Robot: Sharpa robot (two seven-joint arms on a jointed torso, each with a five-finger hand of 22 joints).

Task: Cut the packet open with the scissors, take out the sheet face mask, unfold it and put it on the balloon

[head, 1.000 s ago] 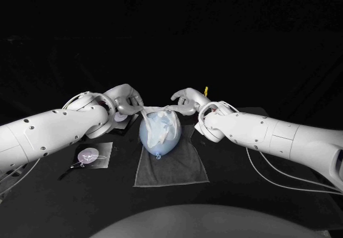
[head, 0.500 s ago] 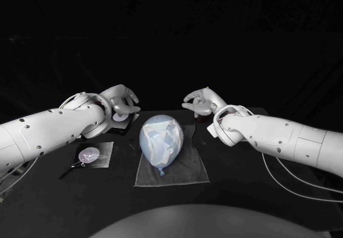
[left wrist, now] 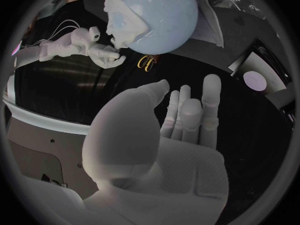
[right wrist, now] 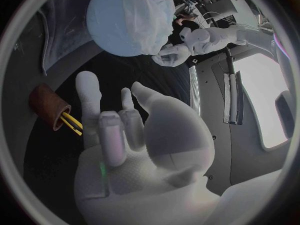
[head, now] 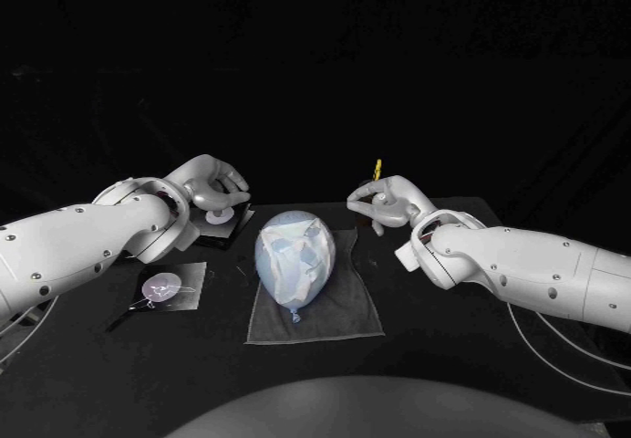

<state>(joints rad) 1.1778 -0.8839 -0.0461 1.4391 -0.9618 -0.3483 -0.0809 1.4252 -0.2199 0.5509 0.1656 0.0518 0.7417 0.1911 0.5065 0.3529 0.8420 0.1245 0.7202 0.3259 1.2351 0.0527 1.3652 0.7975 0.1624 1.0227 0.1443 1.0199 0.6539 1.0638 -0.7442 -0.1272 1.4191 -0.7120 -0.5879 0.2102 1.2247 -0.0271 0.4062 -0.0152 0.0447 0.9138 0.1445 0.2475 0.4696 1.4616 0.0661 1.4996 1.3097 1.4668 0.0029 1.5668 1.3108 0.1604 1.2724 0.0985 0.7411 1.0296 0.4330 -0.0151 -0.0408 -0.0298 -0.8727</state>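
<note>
A pale blue is shown by the balloon (head: 294, 287), and a crumpled white by the sheet face mask (head: 297, 243) over its upper part. A plain grey cloth (head: 322, 321) is seen beneath the balloon, on a black table (head: 447, 365). Either side of the balloon, the left hand (head: 211, 188) and right hand (head: 386, 203) are finished in white, as are the left arm (head: 79, 246) and right arm (head: 532, 266). Beyond the balloon, yellow is seen on the scissors (head: 377, 168), which stand in a brown holder (right wrist: 49, 105). On the left hand's side of the balloon, a dark sheet (head: 184, 274) is marked with a pale lilac round patch.
</note>
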